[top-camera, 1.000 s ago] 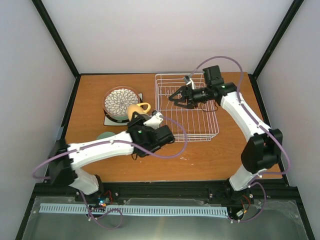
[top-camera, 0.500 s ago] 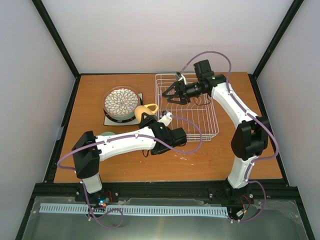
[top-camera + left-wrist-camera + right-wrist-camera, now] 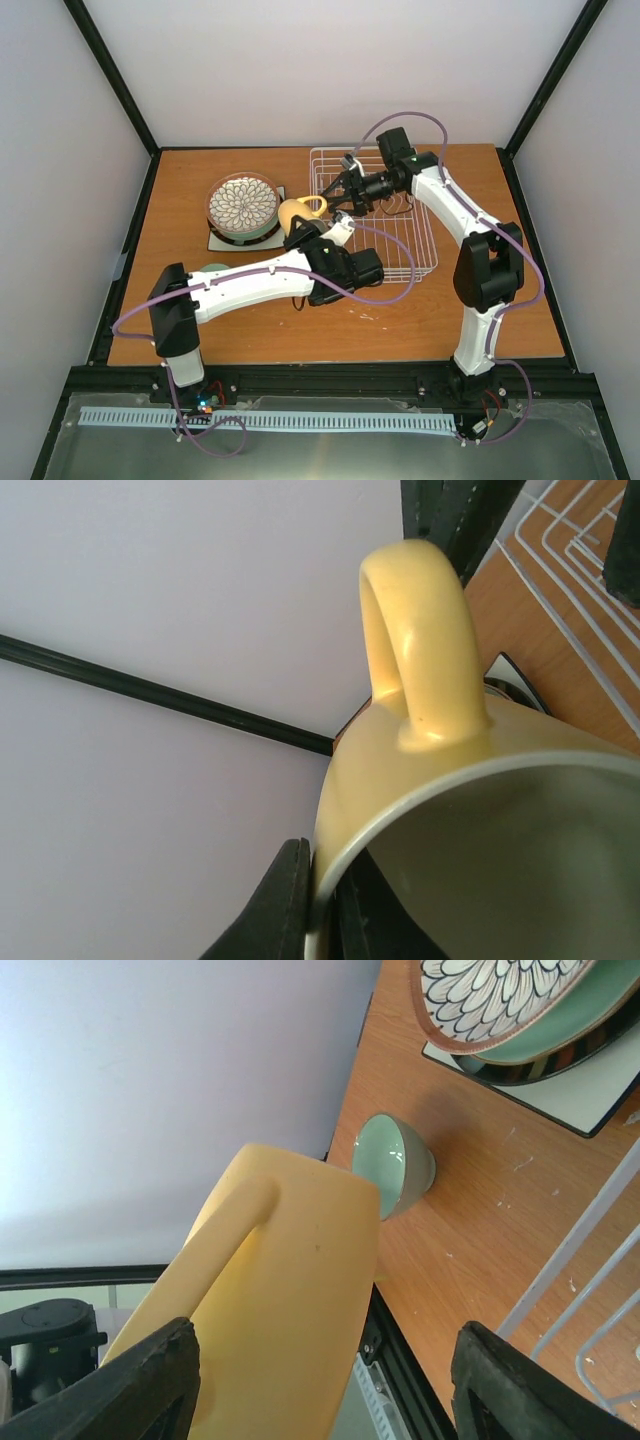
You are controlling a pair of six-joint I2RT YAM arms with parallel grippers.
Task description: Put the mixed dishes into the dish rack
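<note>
My left pincer [image 3: 303, 229] clenched on yellow mug [image 3: 297, 211] rim, at dish rack [image 3: 405, 256]'s left edge; my right pincer [image 3: 333, 196] spread, mug between jaws. Rigid, slick, chippable: grab body, not handle.

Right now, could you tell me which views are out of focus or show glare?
Left wrist view: the yellow mug fills the lower right of the frame, slightly soft, faint sheen on its handle. Right wrist view: the mug is blurred, the mint-green bowl and petal-patterned plate behind sharper. Top external view: even light, soft shadows, no glare.
</note>
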